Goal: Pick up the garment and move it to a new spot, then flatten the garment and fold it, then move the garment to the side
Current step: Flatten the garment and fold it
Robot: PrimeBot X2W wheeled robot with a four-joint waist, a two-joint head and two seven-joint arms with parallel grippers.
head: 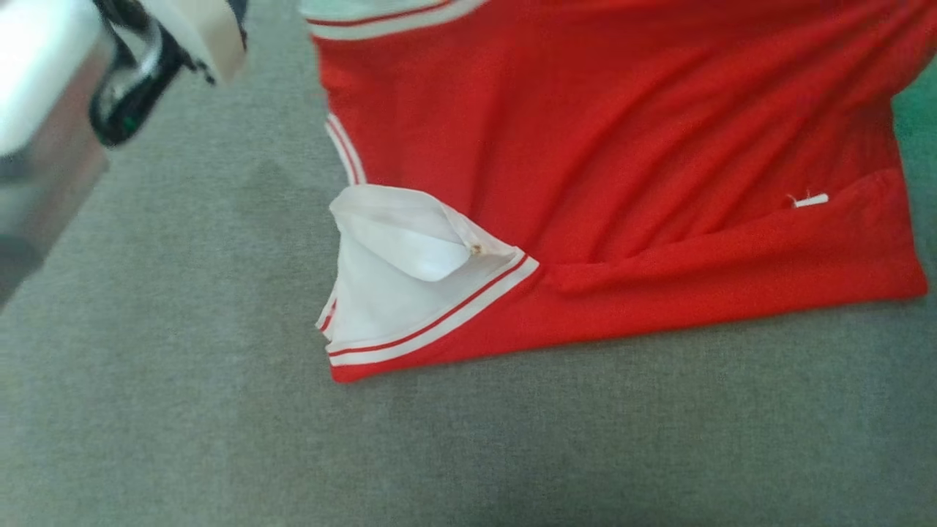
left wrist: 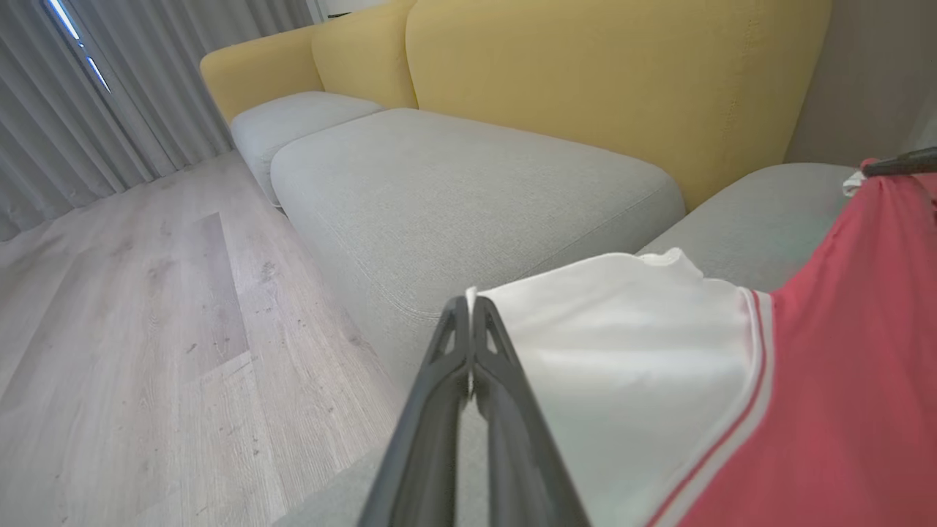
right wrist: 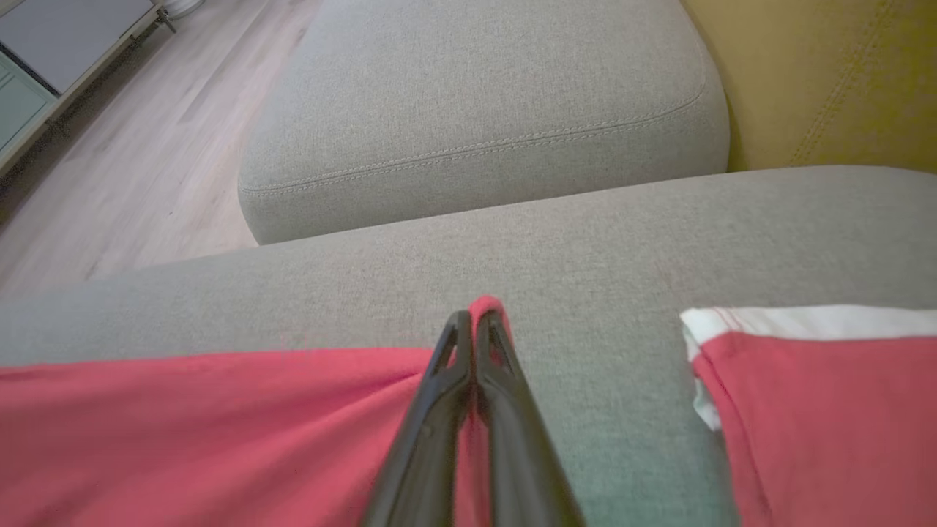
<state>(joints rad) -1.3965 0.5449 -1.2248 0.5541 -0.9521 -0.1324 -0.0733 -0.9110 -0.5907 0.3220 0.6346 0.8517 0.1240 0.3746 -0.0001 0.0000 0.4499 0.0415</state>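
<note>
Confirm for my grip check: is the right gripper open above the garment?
No, the right gripper is shut on a pinch of the red garment, just over the grey cushion.

A grey seat cushion (left wrist: pixel 468 183) lies across the middle of the left wrist view, with a second grey cushion (left wrist: pixel 293 121) beyond it at eleven o'clock. Behind them, at twelve, stand yellow sofa backs (left wrist: pixel 585 80). Pale wooden floor (left wrist: pixel 146 329) spreads at eight o'clock, and grey curtains (left wrist: pixel 88 110) hang at ten.
</note>
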